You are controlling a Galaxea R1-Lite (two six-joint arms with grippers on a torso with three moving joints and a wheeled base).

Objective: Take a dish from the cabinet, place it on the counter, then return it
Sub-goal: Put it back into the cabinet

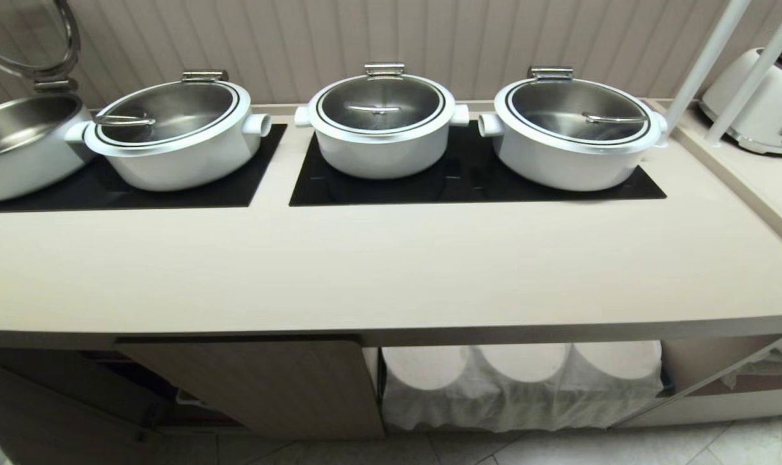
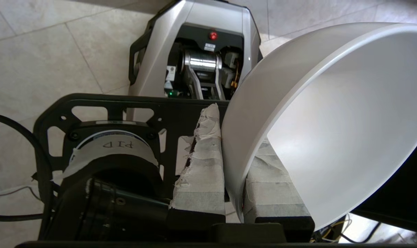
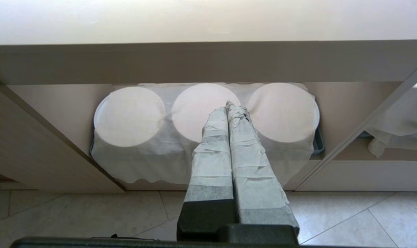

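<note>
In the left wrist view the dish (image 2: 332, 120), a glossy white deep bowl, hangs tilted above the tiled floor and my own base. My left gripper (image 2: 236, 137) is shut on its wall, one taped finger (image 2: 201, 162) outside and the other inside. The bowl's far rim runs out of view. The beige counter (image 1: 391, 271) lies ahead, with the cabinet (image 1: 248, 381) below it standing open. My right gripper (image 3: 230, 106) is shut and empty, parked low and pointing into the cabinet (image 3: 56, 103). Neither arm shows in the head view.
Three white lidded pots (image 1: 383, 123) stand on black hob panels (image 1: 468, 187) at the counter's back, with an open pot (image 1: 16, 142) far left. A toaster (image 1: 759, 103) and white poles (image 1: 707, 64) are at right. Cloth-covered round stacks (image 3: 201, 110) fill a tray in the cabinet.
</note>
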